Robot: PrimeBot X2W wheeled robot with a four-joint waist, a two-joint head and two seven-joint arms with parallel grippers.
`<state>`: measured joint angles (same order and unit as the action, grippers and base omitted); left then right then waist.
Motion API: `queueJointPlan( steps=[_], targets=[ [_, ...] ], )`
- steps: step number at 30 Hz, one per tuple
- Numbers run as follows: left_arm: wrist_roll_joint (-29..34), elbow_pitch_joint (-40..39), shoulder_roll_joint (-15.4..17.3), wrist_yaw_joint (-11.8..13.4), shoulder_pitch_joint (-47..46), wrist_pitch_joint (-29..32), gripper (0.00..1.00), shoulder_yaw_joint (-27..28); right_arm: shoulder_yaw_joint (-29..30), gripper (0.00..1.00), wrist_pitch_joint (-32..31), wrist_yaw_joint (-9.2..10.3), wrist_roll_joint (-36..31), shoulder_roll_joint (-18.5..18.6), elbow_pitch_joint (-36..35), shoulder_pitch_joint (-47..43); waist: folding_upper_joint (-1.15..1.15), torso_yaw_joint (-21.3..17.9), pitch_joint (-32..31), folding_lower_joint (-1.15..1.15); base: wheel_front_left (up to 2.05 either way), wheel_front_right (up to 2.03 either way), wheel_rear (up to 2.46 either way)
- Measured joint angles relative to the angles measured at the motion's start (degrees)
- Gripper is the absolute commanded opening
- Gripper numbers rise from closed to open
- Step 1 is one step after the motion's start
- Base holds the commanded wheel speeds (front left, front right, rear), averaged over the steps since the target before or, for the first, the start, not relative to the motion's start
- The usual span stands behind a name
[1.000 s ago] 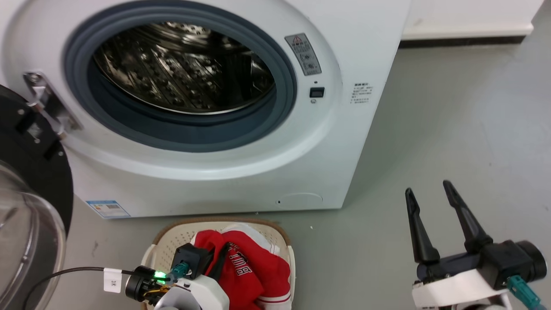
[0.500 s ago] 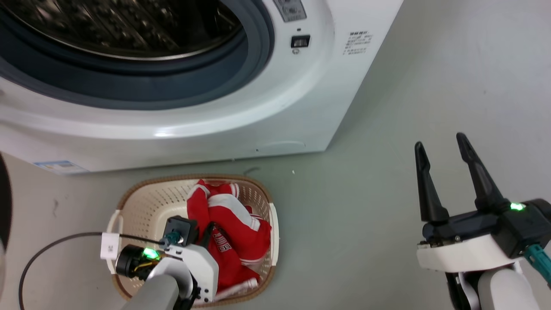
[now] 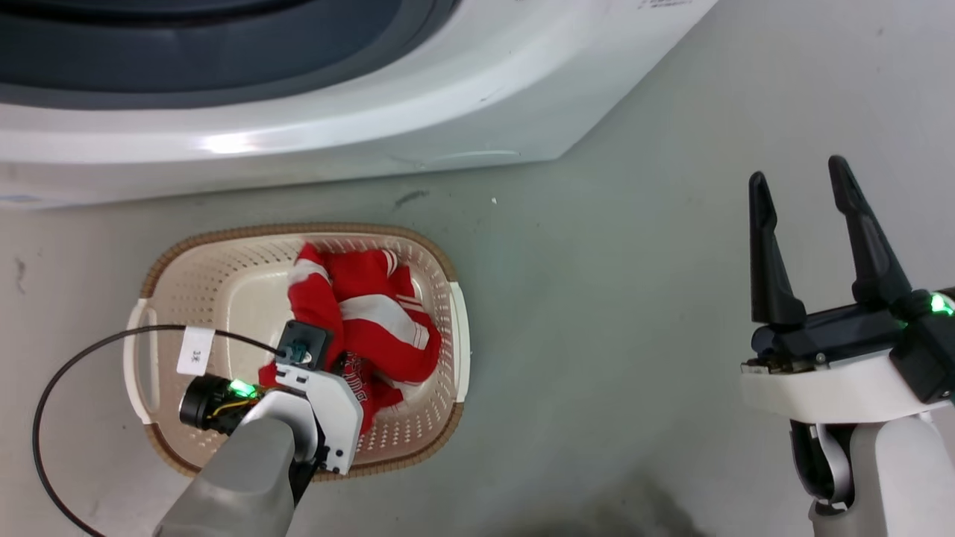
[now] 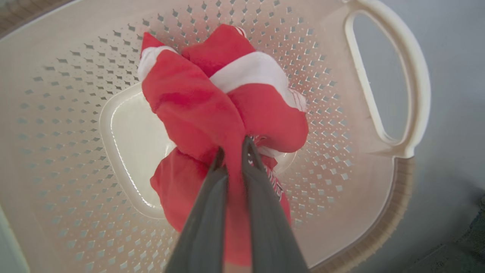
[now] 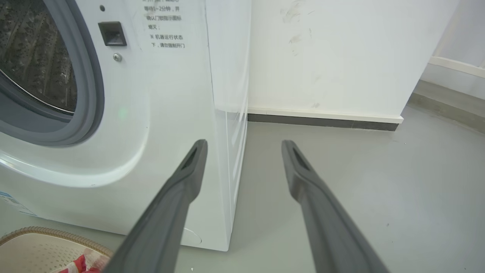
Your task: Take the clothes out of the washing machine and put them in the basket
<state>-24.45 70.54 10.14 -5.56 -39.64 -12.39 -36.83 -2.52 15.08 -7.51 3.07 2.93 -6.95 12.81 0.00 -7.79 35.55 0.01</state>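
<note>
Left claw (image 4: 233,146) down, pinching clothes (image 4: 189,102) in basket (image 4: 57,94)

Hand (image 4: 233,145) pinching clothes (image 4: 189,102), basket (image 4: 68,113) beneath — perhaps touching

Right hand (image 3: 797,168): white shell (image 3: 821,388), black fingers (image 3: 768,253)

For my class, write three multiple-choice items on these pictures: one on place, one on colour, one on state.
1. Where does the red jersey lie? A in the washing machine; B in the basket; C on the floor.
2. What colour is the basket's rim? A blue; B black; C brown.
3. How is the left tool? A wide open; B shut on the jersey; C shut on nothing.
Answers: 1 B, perforated walls surround it; 2 C, a brown band tops it; 3 B, red cloth is pinched in it.
</note>
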Motion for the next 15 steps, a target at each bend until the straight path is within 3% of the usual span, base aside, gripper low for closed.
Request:
queueJointPlan(
  steps=[15],
  targets=[
    [-0.15,3.04,1.7,2.49,-3.24,4.19,0.0,-0.82,0.79,1.0,0.0,0.0,0.35,0.0,-0.8,2.41,0.0,-1.32,7.58,0.0,0.0,0.0,0.0]
  ],
)
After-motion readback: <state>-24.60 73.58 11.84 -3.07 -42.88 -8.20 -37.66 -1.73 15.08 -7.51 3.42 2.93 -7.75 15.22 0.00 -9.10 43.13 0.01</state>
